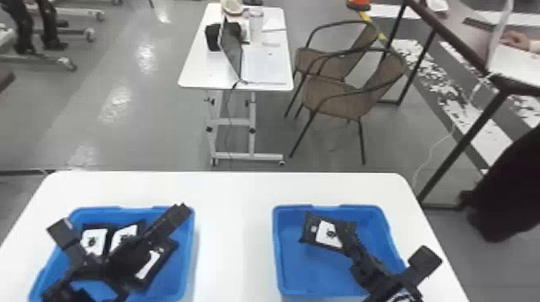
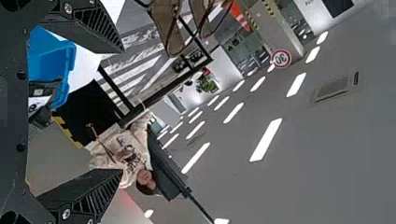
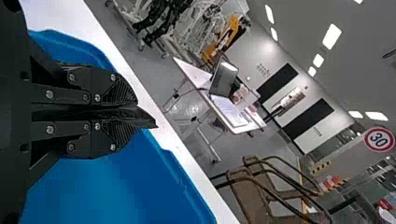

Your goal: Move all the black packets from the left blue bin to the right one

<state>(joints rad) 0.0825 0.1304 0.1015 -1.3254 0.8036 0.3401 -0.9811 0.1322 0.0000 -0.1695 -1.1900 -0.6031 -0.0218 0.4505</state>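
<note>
R gripper (image 1: 344,236) seen over the R blue bin (image 1: 379,227) in head view, jaws pressed together on one edge of a blk packet (image 1: 312,231). White label is turned up to the head cam; the packet is spread out to the L of the jaws & slightly tilted, over the far part of the bin. Whether the bin's floor is touched can't be told. In R wrist view a thin dark fold of it is gripped btwn the finger pads, w/ a bit stuck out past the tips.

L gripper (image 1: 120,218) is held over the L blue bin (image 1: 192,241), jaws spread wide, nothing pinched. Below & btwn them, two labelled packets (image 1: 94,240) are seen side by side at the bin's far side; a third packet (image 1: 150,267), w/ a white strip, lies nearer the robot, partly hidden by the gripper. Exact gap btwn jaws & packets can't be judged.

Both bins are set on the white desk (image 1: 237,192), well apart. Behind: small wheeled table (image 1: 197,74) w/ an open laptop (image 1: 232,48), plus two brown chairs (image 1: 337,96) to its R.
</note>
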